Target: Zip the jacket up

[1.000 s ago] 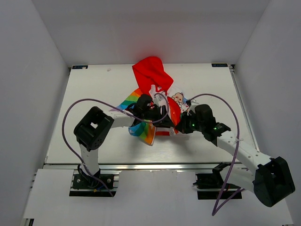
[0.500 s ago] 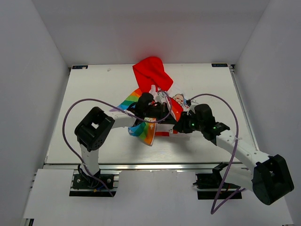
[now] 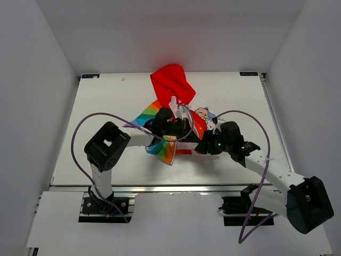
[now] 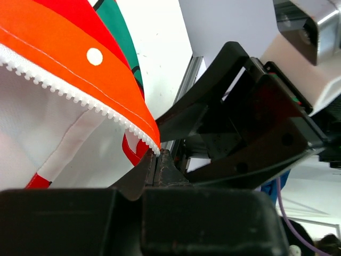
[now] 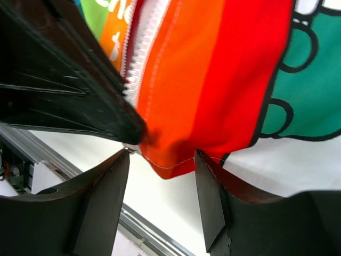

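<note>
The jacket (image 3: pixel 171 85) lies crumpled mid-table, red hood toward the back and rainbow stripes to the left. My left gripper (image 3: pixel 186 130) is shut on its lower front corner. In the left wrist view the gripper's tips (image 4: pixel 159 158) pinch the orange panel (image 4: pixel 69 58) right where the white zipper teeth (image 4: pixel 80 96) end. My right gripper (image 3: pixel 204 145) is open just right of that spot. In the right wrist view the orange-red hem corner (image 5: pixel 176 144) hangs between the right gripper's (image 5: pixel 160 173) spread fingers without being clamped. The left gripper's black fingers (image 5: pixel 80 101) hold the fabric beside the zipper teeth (image 5: pixel 143 53).
The white table (image 3: pixel 106 106) is boxed in by white walls on three sides. An aluminium rail (image 3: pixel 160 186) runs along its near edge. Purple cables (image 3: pixel 85 124) loop over both arms.
My left gripper has shut on the jacket's lower zipper corner. My right gripper has opened, let go of the fabric and drawn back a little toward the near edge.
</note>
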Robot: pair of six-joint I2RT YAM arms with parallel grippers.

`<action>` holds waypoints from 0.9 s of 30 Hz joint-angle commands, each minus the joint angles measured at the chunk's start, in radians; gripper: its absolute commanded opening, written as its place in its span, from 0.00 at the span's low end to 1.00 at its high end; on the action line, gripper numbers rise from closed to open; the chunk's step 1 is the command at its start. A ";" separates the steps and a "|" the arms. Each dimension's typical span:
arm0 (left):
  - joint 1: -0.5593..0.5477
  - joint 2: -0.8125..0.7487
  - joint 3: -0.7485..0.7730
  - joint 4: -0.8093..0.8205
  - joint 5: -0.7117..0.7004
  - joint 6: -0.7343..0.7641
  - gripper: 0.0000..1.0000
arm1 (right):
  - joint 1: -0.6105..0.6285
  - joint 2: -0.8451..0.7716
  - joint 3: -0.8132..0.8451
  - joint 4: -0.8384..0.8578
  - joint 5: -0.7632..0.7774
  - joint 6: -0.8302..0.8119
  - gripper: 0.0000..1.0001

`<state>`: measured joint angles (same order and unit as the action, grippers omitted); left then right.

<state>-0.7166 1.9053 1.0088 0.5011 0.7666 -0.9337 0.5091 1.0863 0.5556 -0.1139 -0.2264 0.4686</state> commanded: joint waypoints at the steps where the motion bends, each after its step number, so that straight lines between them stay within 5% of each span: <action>1: -0.007 -0.066 -0.024 0.060 0.013 -0.027 0.00 | -0.011 -0.037 -0.026 0.017 0.022 -0.002 0.58; 15: -0.015 -0.075 -0.055 0.116 0.004 -0.071 0.00 | -0.018 -0.028 -0.103 0.232 -0.102 -0.022 0.56; 22: -0.015 -0.071 -0.053 0.119 -0.009 -0.091 0.00 | -0.020 -0.023 -0.095 0.244 -0.100 -0.041 0.36; 27: -0.015 -0.072 -0.047 0.094 -0.039 -0.085 0.00 | -0.018 -0.045 -0.106 0.220 -0.129 -0.053 0.41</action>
<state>-0.7242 1.8961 0.9562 0.5976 0.7460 -1.0203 0.4950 1.0592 0.4557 0.0818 -0.3206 0.4385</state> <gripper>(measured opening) 0.015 0.400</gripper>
